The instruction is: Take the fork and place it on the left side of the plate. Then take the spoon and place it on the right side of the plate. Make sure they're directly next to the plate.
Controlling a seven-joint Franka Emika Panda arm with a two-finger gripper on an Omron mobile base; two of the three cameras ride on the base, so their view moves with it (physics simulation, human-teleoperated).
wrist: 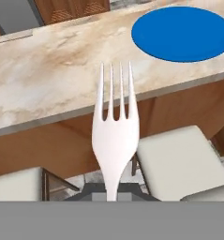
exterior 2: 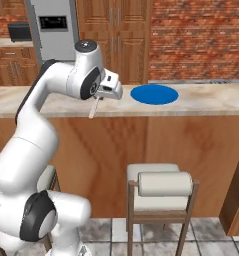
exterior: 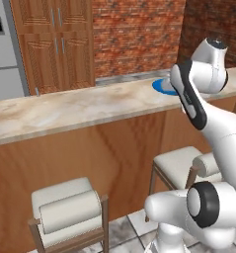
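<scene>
Above the counter edge, the closed end effector (exterior 2: pixel 102 98) grips the pale four-tined fork (wrist: pixel 114 137).

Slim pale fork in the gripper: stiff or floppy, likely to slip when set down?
The slim pale tined fork looks rigid: tines run straight, no sag. Held by its narrow neck only, so it may pivot in the gripper. Flat and thin, it should lie still on the marble counter, not roll.

My two base cameras sit behind me, left and right, looking forward and down across the marble surface (exterior: pixel 75 106) toward the brick wall (exterior 2: pixel 196 40); both share the blue plate (exterior 2: pixel 154 94). My hand camera looks along the fork (wrist: pixel 115 136), close above the surface edge.
</scene>
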